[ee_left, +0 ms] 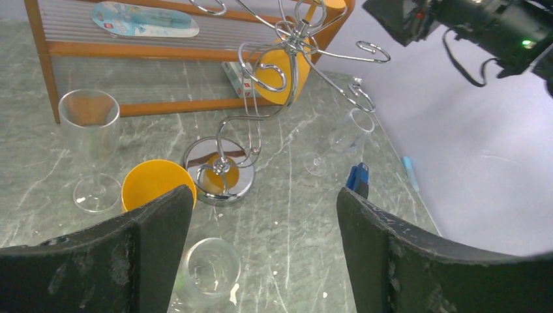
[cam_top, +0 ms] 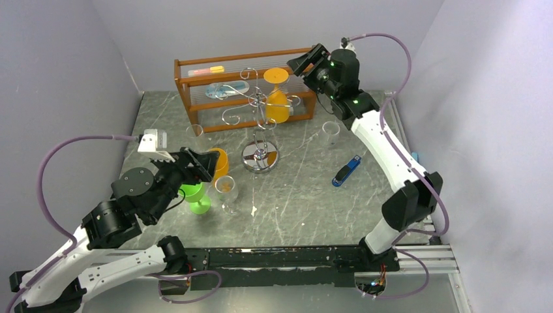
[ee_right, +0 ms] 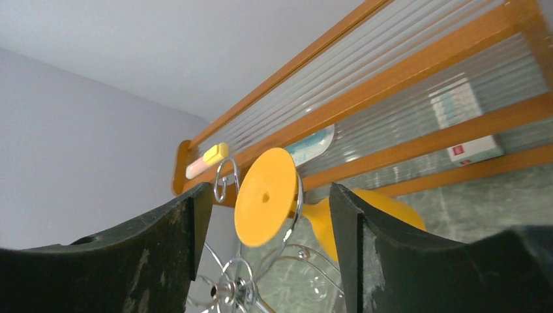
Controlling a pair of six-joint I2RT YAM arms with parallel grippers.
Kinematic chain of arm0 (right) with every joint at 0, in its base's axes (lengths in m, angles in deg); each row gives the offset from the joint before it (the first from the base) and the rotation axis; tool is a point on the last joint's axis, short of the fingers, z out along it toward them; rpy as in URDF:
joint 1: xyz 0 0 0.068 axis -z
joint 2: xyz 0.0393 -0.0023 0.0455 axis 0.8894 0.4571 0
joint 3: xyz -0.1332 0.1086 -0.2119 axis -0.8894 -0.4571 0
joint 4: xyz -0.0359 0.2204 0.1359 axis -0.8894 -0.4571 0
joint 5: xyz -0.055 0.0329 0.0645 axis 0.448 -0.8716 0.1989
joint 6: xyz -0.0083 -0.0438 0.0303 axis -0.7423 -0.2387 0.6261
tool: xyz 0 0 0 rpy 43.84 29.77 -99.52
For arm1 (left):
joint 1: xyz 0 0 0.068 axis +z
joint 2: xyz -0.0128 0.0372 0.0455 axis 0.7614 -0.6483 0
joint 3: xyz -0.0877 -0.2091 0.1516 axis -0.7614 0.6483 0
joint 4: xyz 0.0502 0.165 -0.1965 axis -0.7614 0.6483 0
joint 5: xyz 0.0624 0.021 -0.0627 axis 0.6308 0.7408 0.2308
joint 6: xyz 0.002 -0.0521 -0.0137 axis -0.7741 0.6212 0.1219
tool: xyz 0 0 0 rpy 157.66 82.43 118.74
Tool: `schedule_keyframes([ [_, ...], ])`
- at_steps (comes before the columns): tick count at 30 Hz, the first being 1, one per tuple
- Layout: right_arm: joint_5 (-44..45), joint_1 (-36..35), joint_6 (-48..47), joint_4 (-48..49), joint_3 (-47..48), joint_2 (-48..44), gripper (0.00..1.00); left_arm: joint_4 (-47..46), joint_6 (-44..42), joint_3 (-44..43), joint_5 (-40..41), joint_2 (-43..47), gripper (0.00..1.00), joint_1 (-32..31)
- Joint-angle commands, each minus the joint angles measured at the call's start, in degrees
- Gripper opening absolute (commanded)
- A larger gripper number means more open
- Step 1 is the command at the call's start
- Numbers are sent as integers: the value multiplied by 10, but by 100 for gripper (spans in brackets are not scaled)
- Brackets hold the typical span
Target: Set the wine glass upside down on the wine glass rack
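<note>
The silver wire wine glass rack (cam_top: pixel 261 117) stands mid-table on a round shiny base (cam_top: pixel 261 158). An orange wine glass (cam_top: pixel 277 98) hangs upside down from one of its arms, foot up. My right gripper (cam_top: pixel 306 65) is open just right of that foot, apart from it. In the right wrist view the orange foot (ee_right: pixel 266 195) shows between my open fingers (ee_right: pixel 130 261), held in the rack's wire loop (ee_right: pixel 235 283). My left gripper (cam_top: pixel 195 166) is open and empty above a clear glass (ee_left: pixel 207 270), next to an orange glass (ee_left: pixel 153 182) and a green glass (cam_top: pixel 194 195).
An orange-brown wooden shelf unit (cam_top: pixel 195 98) stands behind the rack. Clear wine glasses stand at the left (cam_top: pixel 195 132) and the right (cam_top: pixel 330 134). A blue object (cam_top: pixel 346 171) lies right of the rack base. Grey walls close in on both sides.
</note>
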Motion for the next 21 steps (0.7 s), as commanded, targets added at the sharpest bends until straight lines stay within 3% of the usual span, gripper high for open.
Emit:
schedule_keyframes([
  [1,27,5,-81,-5,-36,-70,71,31,-7,-6,4,-17,86,-1],
  [13,7,5,-188,-75,-245,-300,71,107,-3,32,-28,-26,88,-1],
  [17,-10,5,-205,-98,-296,-356,71,149,40,38,-2,-52,76,-1],
  [21,-34,5,-203,-112,-333,-390,71,263,112,17,89,-91,58,-1],
])
